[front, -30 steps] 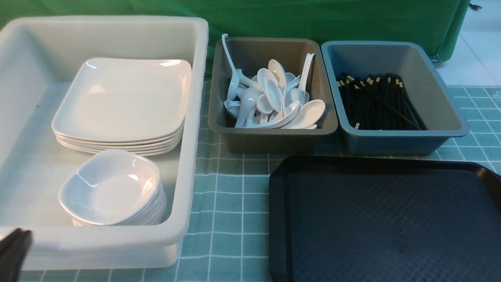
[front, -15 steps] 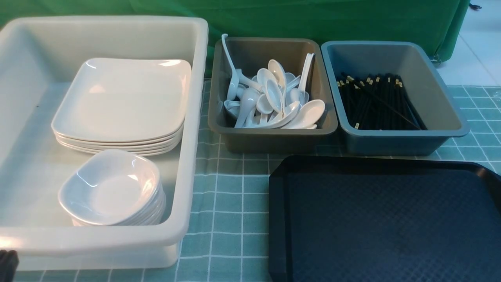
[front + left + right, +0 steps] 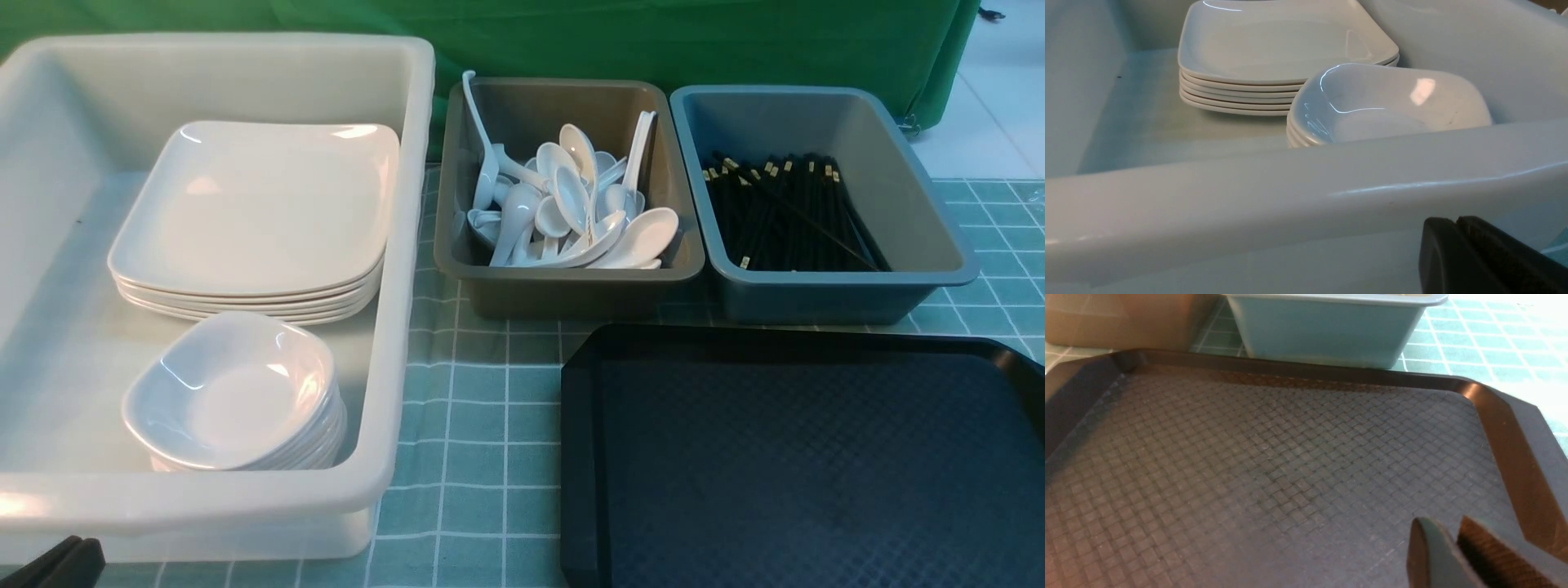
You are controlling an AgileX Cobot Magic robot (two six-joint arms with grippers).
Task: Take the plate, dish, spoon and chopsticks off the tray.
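The black tray lies bare at the front right, its cross-hatched floor filling the right wrist view. A plate tops a stack in the white tub, and a dish tops a smaller stack in front of it. Both stacks appear in the left wrist view, plate behind dish. Several spoons fill the grey bin; the chopsticks lie in the blue-grey bin. My left gripper is shut and empty, low outside the tub's near wall. My right gripper hovers over the tray, slightly open, holding nothing.
The deep white tub takes up the left side. The grey bin and the blue-grey bin stand side by side behind the tray. A green checked cloth covers the table, with a green curtain at the back.
My left gripper has sunk lower in front of the tub's near wall and shifted slightly right. Nothing else in the front view has moved.
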